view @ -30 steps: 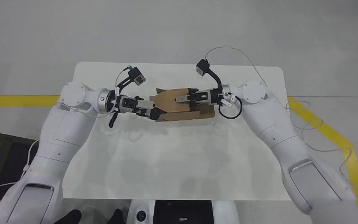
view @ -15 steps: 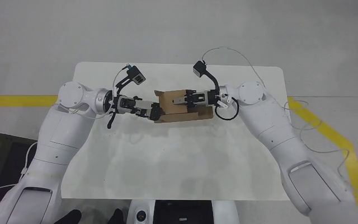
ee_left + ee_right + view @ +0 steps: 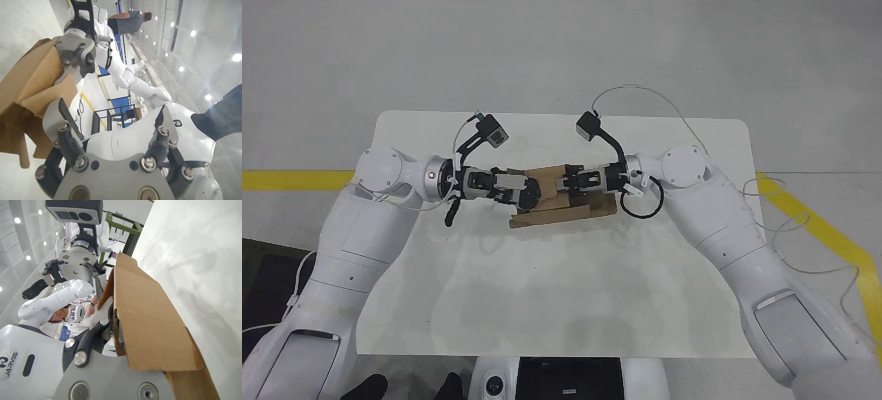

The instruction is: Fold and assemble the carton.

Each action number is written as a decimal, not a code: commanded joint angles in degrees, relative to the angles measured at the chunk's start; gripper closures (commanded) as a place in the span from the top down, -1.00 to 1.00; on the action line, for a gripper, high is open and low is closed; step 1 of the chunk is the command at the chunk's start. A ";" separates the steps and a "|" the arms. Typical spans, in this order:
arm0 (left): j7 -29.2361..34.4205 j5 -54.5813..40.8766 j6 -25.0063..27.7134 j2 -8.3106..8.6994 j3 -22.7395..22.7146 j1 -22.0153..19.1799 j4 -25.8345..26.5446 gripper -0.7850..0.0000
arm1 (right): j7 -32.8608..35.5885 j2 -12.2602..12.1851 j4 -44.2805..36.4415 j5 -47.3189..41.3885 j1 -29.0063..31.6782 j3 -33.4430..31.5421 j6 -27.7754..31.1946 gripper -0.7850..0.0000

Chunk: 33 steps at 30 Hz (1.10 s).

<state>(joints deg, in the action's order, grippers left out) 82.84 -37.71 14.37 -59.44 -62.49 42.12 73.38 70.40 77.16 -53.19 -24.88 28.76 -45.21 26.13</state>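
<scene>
The brown cardboard carton (image 3: 560, 203) is held partly folded in the air above the middle of the white table, tilted, with its flaps loose. My right gripper (image 3: 564, 183) is over its middle, shut on a carton wall (image 3: 147, 323); one finger (image 3: 110, 315) shows, the other is hidden behind the cardboard. In the left wrist view, that right gripper (image 3: 65, 74) pinches a flap of the carton (image 3: 28, 85). My left gripper (image 3: 526, 191) stands open at the carton's left end. One pad (image 3: 65, 111) rests beside a flap and nothing is between the fingers. The right wrist view also shows the left gripper (image 3: 73, 279) spread wide.
The white table (image 3: 542, 290) has bare room in front of and behind the carton. Its edges are well away from both grippers. A yellow floor line (image 3: 292, 179) runs past the table on either side.
Both grippers have drawn closer together over the carton. The carton has shifted slightly left and now is tilted, with its left end nearer the table's front.
</scene>
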 commanded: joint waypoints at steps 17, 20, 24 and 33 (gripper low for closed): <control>-0.85 -1.68 -0.12 0.01 -1.57 0.31 -0.61 1.00 | -0.30 -0.35 0.43 1.20 0.41 -2.34 -0.52 -1.00; -1.17 -2.47 -0.65 0.08 -2.24 0.47 -1.62 1.00 | -0.33 -0.73 0.38 0.91 0.93 -3.51 -0.57 -1.00; -1.88 -1.67 -0.47 0.11 -2.46 0.53 -2.84 1.00 | 0.88 -1.20 -0.68 1.02 1.70 -4.51 -0.68 -1.00; -3.42 0.67 0.16 -0.01 -2.08 0.43 -4.37 1.00 | 6.41 -1.36 -3.69 0.90 3.02 -3.70 -1.69 -1.00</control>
<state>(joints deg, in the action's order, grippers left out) 79.57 -37.26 14.48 -59.44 -64.63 42.60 69.12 76.18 75.77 -56.72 -23.99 31.77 -49.11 24.49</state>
